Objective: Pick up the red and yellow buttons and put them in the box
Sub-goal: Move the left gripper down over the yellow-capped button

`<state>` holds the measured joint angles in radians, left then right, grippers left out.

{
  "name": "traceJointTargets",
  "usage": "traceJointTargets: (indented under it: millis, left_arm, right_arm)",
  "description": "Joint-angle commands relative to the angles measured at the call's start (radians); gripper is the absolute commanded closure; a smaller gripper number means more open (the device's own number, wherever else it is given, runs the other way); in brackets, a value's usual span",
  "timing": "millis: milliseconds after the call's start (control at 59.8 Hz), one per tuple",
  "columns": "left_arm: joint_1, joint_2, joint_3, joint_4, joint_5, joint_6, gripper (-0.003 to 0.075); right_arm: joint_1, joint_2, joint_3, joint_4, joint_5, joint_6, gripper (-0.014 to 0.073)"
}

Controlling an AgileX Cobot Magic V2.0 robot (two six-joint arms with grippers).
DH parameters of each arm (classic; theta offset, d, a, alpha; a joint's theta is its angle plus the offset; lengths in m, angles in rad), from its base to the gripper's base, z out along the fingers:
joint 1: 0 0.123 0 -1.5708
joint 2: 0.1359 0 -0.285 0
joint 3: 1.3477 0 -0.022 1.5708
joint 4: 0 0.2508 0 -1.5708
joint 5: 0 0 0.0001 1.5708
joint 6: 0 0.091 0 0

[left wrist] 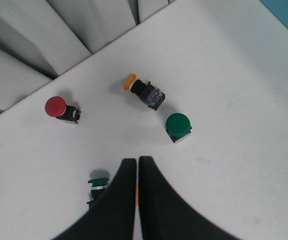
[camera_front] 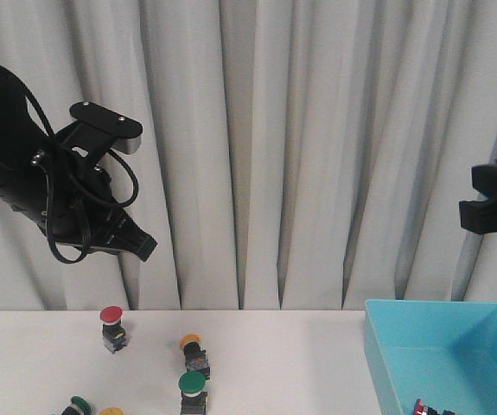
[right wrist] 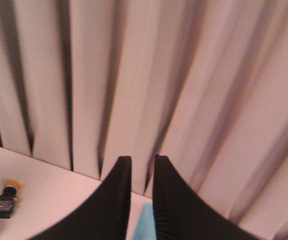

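Raised high over the counter (camera_front: 265,363), the left hand (left wrist: 136,167) and right hand (right wrist: 141,167) are both held nearly shut and empty. A red button (camera_front: 111,327) and a yellow button (camera_front: 193,351) are seen on the counter, well apart from the box (camera_front: 386,354).

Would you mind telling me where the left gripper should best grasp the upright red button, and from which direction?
Probably from straight above: the red button stands upright, cap on top. Close the left gripper on its black-and-grey body just under the round cap, whose overhang should resist slipping.

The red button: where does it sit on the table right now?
In the front view the red button stands at the table's left rear, near the curtain, left of the tipped yellow button.
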<state>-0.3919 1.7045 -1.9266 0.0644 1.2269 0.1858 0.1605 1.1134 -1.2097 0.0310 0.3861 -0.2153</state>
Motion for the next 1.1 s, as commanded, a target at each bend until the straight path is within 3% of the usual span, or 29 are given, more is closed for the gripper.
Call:
traceJointTargets:
  millis: [0, 84, 401, 552, 836, 937, 1087]
  left_arm:
    - [-0.001, -0.046, -0.020, 0.041, -0.032, -0.046, 0.0720]
    - [-0.001, -0.049, -0.020, 0.067, -0.026, -0.068, 0.0717]
    - [-0.001, -0.049, -0.017, 0.065, -0.019, -0.068, 0.0678]
    - [-0.001, -0.048, 0.020, 0.146, -0.032, -0.094, 0.0547]
    - [-0.001, -0.004, 0.269, 0.273, -0.082, -0.173, 0.0170]
    - [-0.001, 0.031, 0.300, 0.265, -0.089, -0.186, 0.0117]
    - [-0.001, 0.095, 0.302, 0.264, -0.094, -0.233, 0.0126]
  right_arm:
    - [0.068, -0.065, -0.032, 0.001, -0.043, -0.026, 0.0608]
    - [0.109, -0.110, -0.031, 0.001, -0.036, -0.026, 0.0602]
    - [0.111, -0.140, -0.031, 0.007, -0.006, -0.026, 0.0602]
    - [0.111, -0.140, -0.031, 0.012, 0.019, -0.026, 0.0602]
    - [0.111, -0.140, -0.031, 0.028, 0.048, -0.018, 0.0602]
    - [0.111, -0.140, -0.031, 0.028, 0.072, -0.018, 0.0602]
    - [0.111, -0.140, -0.030, 0.027, 0.097, -0.018, 0.0602]
